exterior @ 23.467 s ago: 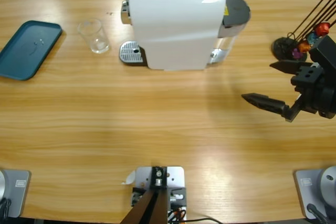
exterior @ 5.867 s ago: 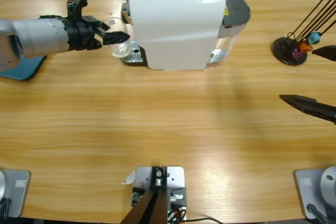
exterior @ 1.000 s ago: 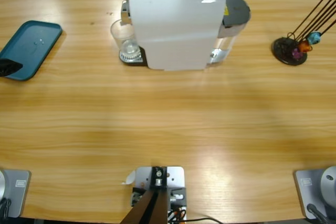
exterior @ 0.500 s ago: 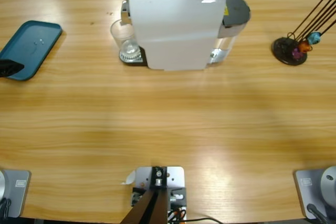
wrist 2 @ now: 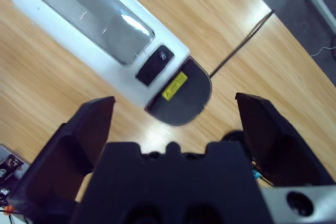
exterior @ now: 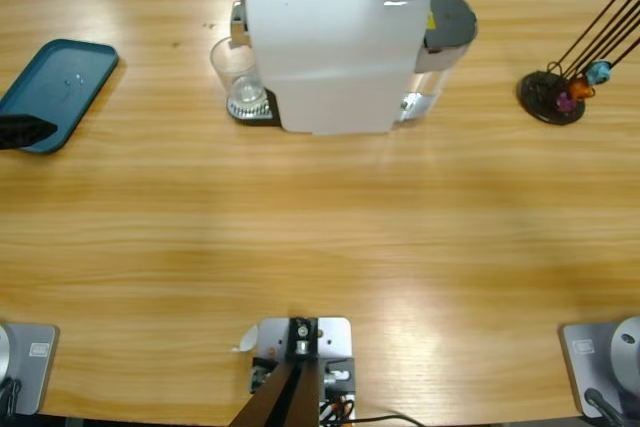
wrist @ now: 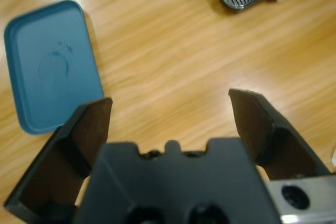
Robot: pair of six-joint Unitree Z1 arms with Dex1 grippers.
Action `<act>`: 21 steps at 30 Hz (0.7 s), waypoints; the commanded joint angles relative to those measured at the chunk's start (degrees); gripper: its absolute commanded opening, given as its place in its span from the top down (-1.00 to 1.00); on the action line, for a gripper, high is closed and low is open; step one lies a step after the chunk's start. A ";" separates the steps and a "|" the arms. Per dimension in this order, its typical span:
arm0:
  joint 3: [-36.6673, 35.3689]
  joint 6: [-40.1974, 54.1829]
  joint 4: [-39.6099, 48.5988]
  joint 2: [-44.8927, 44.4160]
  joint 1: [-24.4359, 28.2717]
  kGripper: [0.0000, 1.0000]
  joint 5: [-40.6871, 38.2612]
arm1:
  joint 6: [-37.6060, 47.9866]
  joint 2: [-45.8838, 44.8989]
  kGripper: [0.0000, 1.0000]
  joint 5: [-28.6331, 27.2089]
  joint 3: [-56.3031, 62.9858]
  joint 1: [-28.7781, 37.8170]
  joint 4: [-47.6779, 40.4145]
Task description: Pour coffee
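The left claw [wrist: 170, 116] is spread and empty, the tray [wrist: 50, 64] just beside one jaw. The glass [exterior: 237, 75] stands well ahead on the machine's [exterior: 330, 42] drip grid. The right claw [wrist 2: 173, 124], also spread, hangs above the machine.

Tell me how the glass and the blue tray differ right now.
The glass is clear and stands upright on the coffee machine's drip grate; the blue tray is opaque, flat and shallow, lying on the bare table near its left end. The glass is small and round, the tray larger and rectangular. Both appear empty.
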 commanded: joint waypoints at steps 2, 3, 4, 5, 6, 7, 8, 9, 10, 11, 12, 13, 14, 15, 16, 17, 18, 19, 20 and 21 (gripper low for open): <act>5.07 0.02 -7.31 0.45 0.15 -0.94 -0.67 | 2.80 -32.08 -1.00 -1.28 38.16 0.56 -19.35; 6.18 0.29 -9.49 -0.23 0.15 -0.94 -0.69 | 2.80 -34.93 -1.00 -0.96 42.38 0.56 -21.92; 7.97 0.85 -12.60 -1.38 0.15 -0.93 -0.79 | 2.80 -37.37 -1.00 -0.61 46.04 0.56 -23.99; 10.17 1.52 -16.15 -2.61 0.15 -0.93 -1.06 | 2.80 -39.27 -1.00 0.02 48.94 0.56 -25.49; 12.74 2.17 -20.01 -3.91 0.15 -0.91 -1.48 | 2.80 -40.97 -1.00 0.62 51.49 0.56 -26.31; 15.37 3.01 -24.34 -5.10 0.15 -0.88 -2.29 | 2.78 -42.13 -1.00 1.13 53.12 0.56 -27.00; 17.69 3.42 -28.08 -6.12 0.15 -0.87 -2.87 | 2.80 -43.24 -1.00 1.69 54.72 0.56 -28.07; 19.80 3.47 -31.95 -6.67 0.15 -0.86 -3.32 | 2.78 -44.19 -1.00 2.06 56.39 0.56 -29.53; 20.79 3.47 -34.06 -6.61 0.15 -0.86 -4.10 | 2.80 -44.95 -1.00 2.18 58.10 0.56 -31.31; 21.65 3.49 -35.99 -6.31 0.15 -0.86 -5.15 | 2.80 -45.47 -1.00 2.61 59.73 0.56 -33.12; 22.47 3.49 -37.72 -5.82 0.15 -0.87 -6.22 | 2.80 -45.74 -1.00 3.17 61.28 0.56 -34.79; 23.11 3.52 -39.09 -5.30 0.15 -0.87 -7.10 | 2.77 -46.02 -1.00 3.54 62.77 0.56 -36.19; 23.48 3.94 -39.74 -4.94 0.15 -0.87 -8.11 | 2.80 -46.46 -1.00 3.68 64.13 0.56 -37.58; 23.77 4.87 -39.97 -5.00 0.08 -0.87 -8.74 | 2.80 -47.00 -1.00 3.70 65.45 0.56 -38.78; 24.16 5.00 -40.41 -5.10 0.06 -0.86 -8.93 | 2.80 -47.67 -1.00 3.84 66.75 0.56 -39.81; 24.64 4.96 -41.11 -5.00 0.06 -0.86 -8.95 | 2.80 -48.51 -1.00 4.40 68.22 0.56 -40.97; 25.01 4.94 -41.50 -4.91 -0.03 -0.86 -9.14 | 2.80 -49.08 -1.00 4.75 69.47 0.56 -42.43; 25.36 4.82 -41.57 -4.64 -0.18 -0.86 -9.28 | 2.80 -49.27 -1.00 4.94 70.60 0.56 -44.03; 25.64 4.73 -41.57 -4.14 -0.52 -0.86 -9.28 | 2.80 -49.15 -1.00 4.93 71.51 0.56 -45.42; 25.88 4.70 -41.57 -3.47 -1.17 -0.86 -9.28 | 2.80 -48.97 -1.00 4.93 72.46 0.56 -46.76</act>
